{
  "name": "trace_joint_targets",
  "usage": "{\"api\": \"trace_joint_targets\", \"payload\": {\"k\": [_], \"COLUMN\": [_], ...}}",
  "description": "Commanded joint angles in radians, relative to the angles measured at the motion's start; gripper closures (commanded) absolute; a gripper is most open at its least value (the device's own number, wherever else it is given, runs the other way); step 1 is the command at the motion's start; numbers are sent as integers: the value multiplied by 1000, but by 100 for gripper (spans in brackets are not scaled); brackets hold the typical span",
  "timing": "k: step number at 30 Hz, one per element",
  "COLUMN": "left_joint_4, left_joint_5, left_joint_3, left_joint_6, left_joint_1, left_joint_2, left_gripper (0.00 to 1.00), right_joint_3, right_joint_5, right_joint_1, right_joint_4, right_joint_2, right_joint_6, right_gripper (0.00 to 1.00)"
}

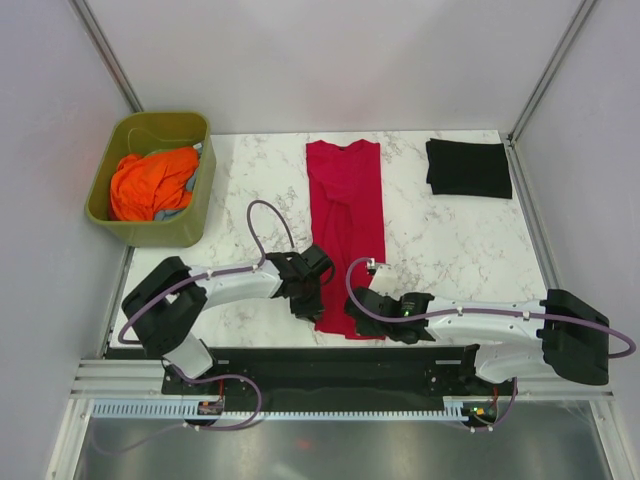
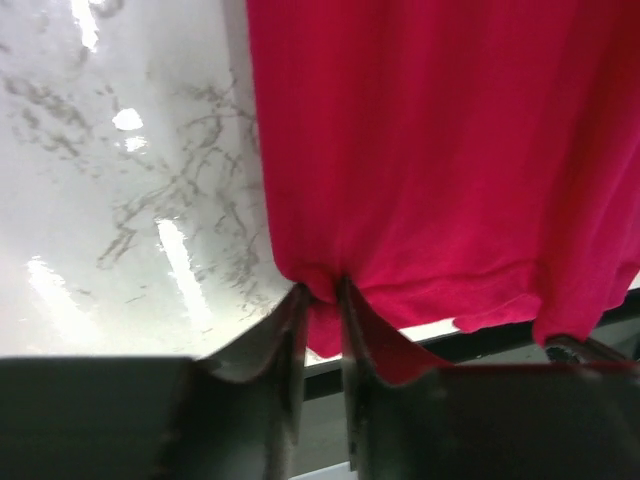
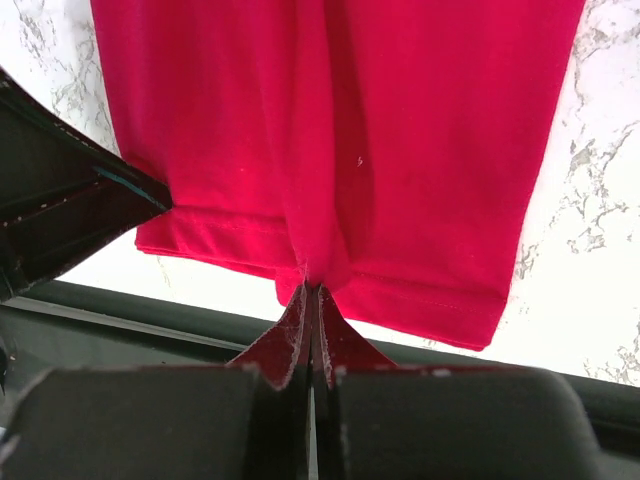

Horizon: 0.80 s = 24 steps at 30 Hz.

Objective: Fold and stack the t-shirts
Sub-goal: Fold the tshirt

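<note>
At the near edge of the marble table point(image 1: 455, 250), your right gripper point(image 3: 310, 288) has its fingers pressed tight together on the near hem of the red t-shirt point(image 1: 345, 200), pinching a small pucker of cloth. Just left of it, your left gripper point(image 2: 320, 290) sits at the hem's near-left corner. Its fingers stand a narrow gap apart with cloth bunched between the tips, and you cannot tell whether they are clamping it. The red t-shirt lies flat down the middle of the table as a long strip, folded lengthwise, with its collar at the far end. At the far right the black t-shirt point(image 1: 468, 168) lies folded into a rectangle. At the far left, an olive-green tub point(image 1: 160, 232) holds crumpled orange cloth point(image 1: 150, 180).
</note>
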Motion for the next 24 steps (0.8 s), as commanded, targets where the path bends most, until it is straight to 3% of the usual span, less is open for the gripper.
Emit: {"api": "trace_joint_targets", "payload": {"k": [1, 2, 4, 9, 15, 19, 24], "left_joint_4": [8, 8, 5, -104, -152, -166, -172], "left_joint_5": [-47, -49, -49, -103, -141, -130, -149], "left_joint_3": [16, 2, -9, 0, -13, 17, 46], "left_joint_6": [-44, -49, -49, -31, -32, -27, -29], "left_joint_1": [-13, -13, -16, -16, -18, -20, -23], "left_joint_2": [64, 60, 28, -16, -59, -60, -109], "left_gripper": [80, 87, 89, 80, 79, 63, 65], "right_joint_3": [-15, -16, -22, -24, -18, -21, -25], "right_joint_5": [7, 7, 7, 2, -4, -6, -4], "right_joint_1": [9, 7, 7, 7, 10, 9, 9], "right_joint_4": [27, 27, 30, 29, 35, 35, 36], "right_joint_2": [-33, -36, -51, -53, -48, -47, -50], "right_joint_6": [-11, -11, -11, -11, -18, -17, -17], "right_gripper": [100, 100, 100, 100, 100, 100, 100]}}
